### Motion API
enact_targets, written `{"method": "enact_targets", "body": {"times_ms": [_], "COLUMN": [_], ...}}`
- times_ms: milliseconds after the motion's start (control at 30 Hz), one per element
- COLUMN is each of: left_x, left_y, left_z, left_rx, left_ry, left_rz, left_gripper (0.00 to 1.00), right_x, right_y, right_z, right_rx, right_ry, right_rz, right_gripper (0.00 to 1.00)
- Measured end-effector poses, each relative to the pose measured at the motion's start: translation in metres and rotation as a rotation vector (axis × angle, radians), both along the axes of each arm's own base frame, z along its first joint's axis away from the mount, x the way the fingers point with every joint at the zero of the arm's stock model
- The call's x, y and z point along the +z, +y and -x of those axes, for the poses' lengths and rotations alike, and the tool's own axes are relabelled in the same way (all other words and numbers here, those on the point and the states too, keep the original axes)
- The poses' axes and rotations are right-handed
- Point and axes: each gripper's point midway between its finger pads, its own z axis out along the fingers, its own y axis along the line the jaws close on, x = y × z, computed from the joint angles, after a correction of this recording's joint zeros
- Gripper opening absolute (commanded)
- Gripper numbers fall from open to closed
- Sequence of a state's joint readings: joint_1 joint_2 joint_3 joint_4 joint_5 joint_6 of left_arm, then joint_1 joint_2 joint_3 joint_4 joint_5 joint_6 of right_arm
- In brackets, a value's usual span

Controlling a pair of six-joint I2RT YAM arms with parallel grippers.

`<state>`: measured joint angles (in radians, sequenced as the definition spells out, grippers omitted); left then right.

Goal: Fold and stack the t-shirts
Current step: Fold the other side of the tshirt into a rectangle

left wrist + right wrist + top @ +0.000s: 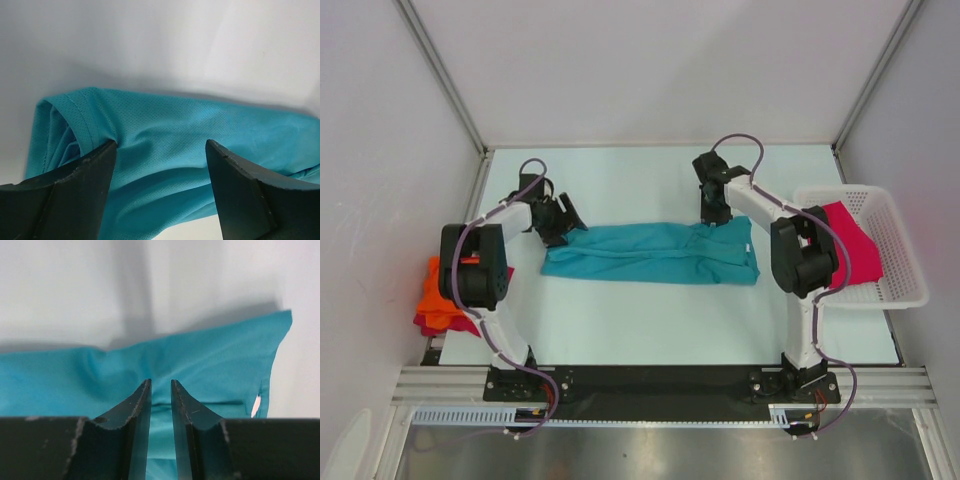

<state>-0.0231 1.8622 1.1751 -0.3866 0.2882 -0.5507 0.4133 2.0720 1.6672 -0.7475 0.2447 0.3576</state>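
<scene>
The white table point(620, 320) carries a teal shirt point(650, 255), which lies across its middle as a long, narrow folded band running left to right, flat on the surface with soft wrinkles along its length. At the table's right edge sits a white lattice basket point(905, 295), and a pink shirt point(855, 255) is heaped inside it, partly hidden by the right arm. At the left edge, behind the left arm, an orange shirt point(433, 290) rests on top of a dark red shirt point(420, 322). The left gripper point(573, 225) is at the teal shirt's left end; in its wrist view the jaws are spread wide with nothing clamped, the hemmed end of the cloth point(175, 130) lying between and beyond them. The right gripper point(717, 218) is at the far edge near the shirt's right end, its jaws drawn close with only a slim gap point(160, 382) over the teal cloth point(210, 355); whether it pinches the fabric cannot be told. A small white label point(746, 247) shows near the shirt's right end.
</scene>
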Motion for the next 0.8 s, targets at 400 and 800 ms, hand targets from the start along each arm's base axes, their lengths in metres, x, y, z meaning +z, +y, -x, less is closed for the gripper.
{"method": "enact_targets", "body": {"times_ms": [400,800], "left_x": [-0.001,0.002], "left_y": [-0.007,0.000], "left_z": [0.032,0.069], "left_rx": [-0.011,0.001], "left_ry": [0.011,0.085], "left_rz": [-0.039,-0.093], "left_gripper": [0.78,0.78], "right_x": [0.014,0.010], "right_y": [0.029,0.039], "right_z": [0.041,0.054], "right_rx": [0.082,0.105], "right_ry": [0.020,0.038], "right_rz": [-0.059,-0.085], "right_gripper": [0.37,0.43]}}
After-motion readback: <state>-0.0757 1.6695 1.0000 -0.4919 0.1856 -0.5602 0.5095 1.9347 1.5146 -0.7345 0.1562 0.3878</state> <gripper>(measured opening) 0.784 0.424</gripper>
